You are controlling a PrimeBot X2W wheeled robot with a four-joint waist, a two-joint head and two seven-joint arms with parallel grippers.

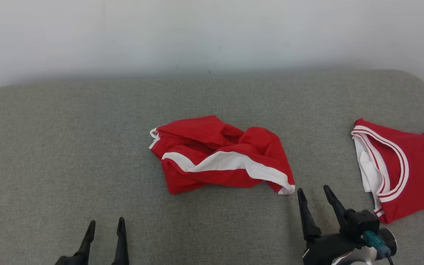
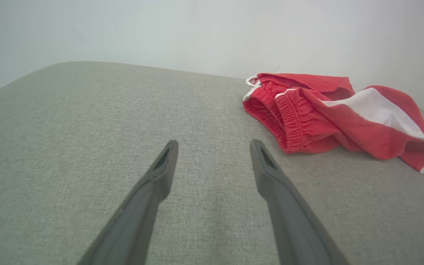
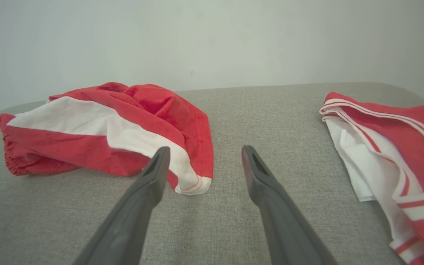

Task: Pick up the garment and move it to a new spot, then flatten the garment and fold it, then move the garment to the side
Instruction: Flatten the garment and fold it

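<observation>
My right gripper hangs just beside the crumpled red shorts, fingers apart, empty. My left gripper is spread too, well away.

Grey woven fabric covers the table, which fills the lower two thirds of the frame, its far corners rounded at the upper left and upper right. Behind it, across the top, stands a plain pale wall with a few faint marks. The light is soft and even.
</observation>
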